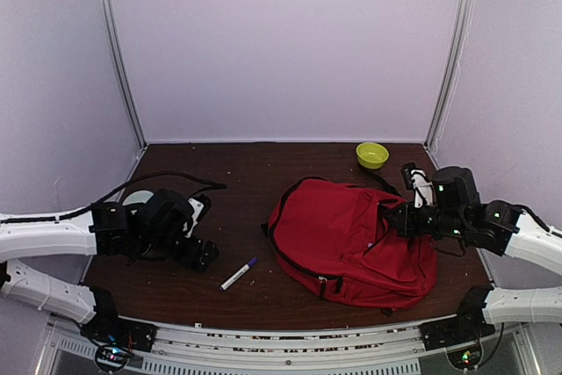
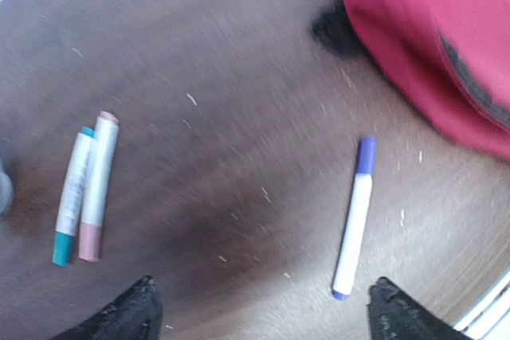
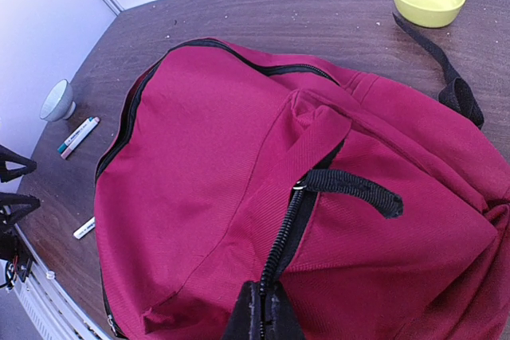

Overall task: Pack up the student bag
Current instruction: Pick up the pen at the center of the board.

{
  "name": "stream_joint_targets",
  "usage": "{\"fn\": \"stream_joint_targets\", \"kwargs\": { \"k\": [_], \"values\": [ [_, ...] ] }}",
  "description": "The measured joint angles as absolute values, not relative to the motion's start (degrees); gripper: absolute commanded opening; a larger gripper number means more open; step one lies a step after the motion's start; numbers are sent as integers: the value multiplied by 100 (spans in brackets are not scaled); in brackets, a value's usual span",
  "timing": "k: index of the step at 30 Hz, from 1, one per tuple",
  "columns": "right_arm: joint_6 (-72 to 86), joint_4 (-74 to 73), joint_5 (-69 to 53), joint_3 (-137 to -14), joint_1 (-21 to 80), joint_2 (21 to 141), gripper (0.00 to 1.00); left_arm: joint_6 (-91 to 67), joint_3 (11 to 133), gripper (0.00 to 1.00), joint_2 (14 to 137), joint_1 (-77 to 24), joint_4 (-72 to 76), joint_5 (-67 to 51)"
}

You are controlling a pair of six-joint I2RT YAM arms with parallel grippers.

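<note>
From my end the packing has barely begun. The student bag lies flat on the right half of the counter, toward the near edge, and I see nothing inside it. The right claw is pressed together at the lower end of a black zip on the bag. It seems to be pinching the bag there, though I cannot tell whether it has the pull or just fabric.

The left claw hangs spread and empty over the near edge. A purple-capped marker lies on the counter just in front of it. A teal marker and a pink marker lie touching nearer the left edge. A yellow bowl sits by the far right corner. By my reckoning, loading the markers is left to do.
</note>
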State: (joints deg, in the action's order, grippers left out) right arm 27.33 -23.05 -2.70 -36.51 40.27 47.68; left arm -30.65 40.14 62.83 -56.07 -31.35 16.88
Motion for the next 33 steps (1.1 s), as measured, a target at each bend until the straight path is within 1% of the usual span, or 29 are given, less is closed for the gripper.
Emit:
{"fn": "stream_joint_targets", "kwargs": {
  "k": [1,2,7,9,14,23,25,26,27,29,31,32,33],
  "values": [
    [2733,-2305,-270,-3651,4027,4768,0,-3063,4003,86,6396,-5623,-3131,1586],
    [2733,-2305,-270,-3651,4027,4768,0,-3055,3992,81,6552,-5651,-3133,1457],
    [2733,-2307,-270,-3651,4027,4768,0,-2934,4045,63,7588,-5940,-3138,913],
    [2733,-2309,-270,-3651,4027,4768,0,-2862,4134,59,8038,-6034,-3138,755],
    [2733,-2349,-266,-3651,4027,4764,0,-2707,4403,53,8689,-6125,-3146,515],
    [2735,-2375,-263,-3651,4027,4735,0,-2600,4567,38,8855,-6152,-3131,384],
    [2735,-2377,-263,-3651,4027,4735,0,-2606,4567,36,8945,-6152,-3138,395],
    [2735,-2377,-263,-3651,4027,4735,0,-2606,4604,33,8984,-6154,-3138,421],
    [2735,-2377,-263,-3651,4027,4735,0,-2606,4635,28,9015,-6156,-3159,434],
    [2735,-2379,-263,-3651,4027,4735,0,-2615,4670,13,9059,-6158,-3155,473],
    [2735,-2379,-263,-3651,4027,4733,0,-2620,4698,3,9087,-6156,-3151,526],
    [2738,-2379,-263,-3651,4027,4729,0,-2635,4722,0,9100,-6158,-3159,539],
    [2738,-2381,-263,-3651,4027,4722,0,-2615,4751,0,9107,-6158,-3166,558]
  ]
}}
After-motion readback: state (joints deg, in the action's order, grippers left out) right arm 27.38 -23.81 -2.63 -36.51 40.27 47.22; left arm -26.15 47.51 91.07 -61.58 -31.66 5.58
